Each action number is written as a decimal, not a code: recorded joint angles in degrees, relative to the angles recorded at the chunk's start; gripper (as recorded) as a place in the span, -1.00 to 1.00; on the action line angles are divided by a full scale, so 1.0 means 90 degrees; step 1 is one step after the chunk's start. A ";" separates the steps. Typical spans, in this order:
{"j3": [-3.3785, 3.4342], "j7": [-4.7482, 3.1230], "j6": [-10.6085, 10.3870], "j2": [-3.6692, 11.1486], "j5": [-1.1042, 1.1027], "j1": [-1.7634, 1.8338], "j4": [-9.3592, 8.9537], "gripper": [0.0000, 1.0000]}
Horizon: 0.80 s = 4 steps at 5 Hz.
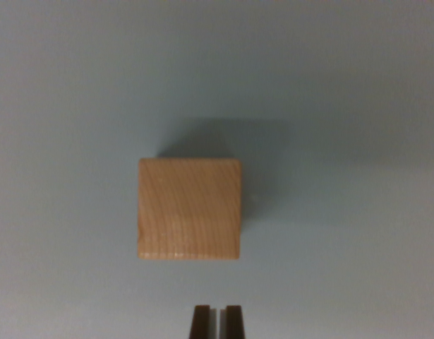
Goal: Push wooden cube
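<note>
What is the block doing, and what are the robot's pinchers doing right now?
wooden cube: sits flat on the light blue surface, nothing touching it, shadow above it in the wrist view.
gripper: at the bottom edge of the wrist view, fingertips nearly together with only a thin slit between, holding nothing, apart from the cube.

Wooden cube: pale, visible grain (faint curved lines), flat, square-on, mid-frame, on grey-blue surface
</note>
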 joint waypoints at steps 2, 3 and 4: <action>0.0022 0.0020 -0.0243 0.0039 -0.0010 0.0018 -0.0208 -1.00; 0.0022 0.0020 -0.0243 0.0039 -0.0010 0.0018 -0.0208 -1.00; 0.0043 0.0039 -0.0467 0.0075 -0.0018 0.0035 -0.0399 -1.00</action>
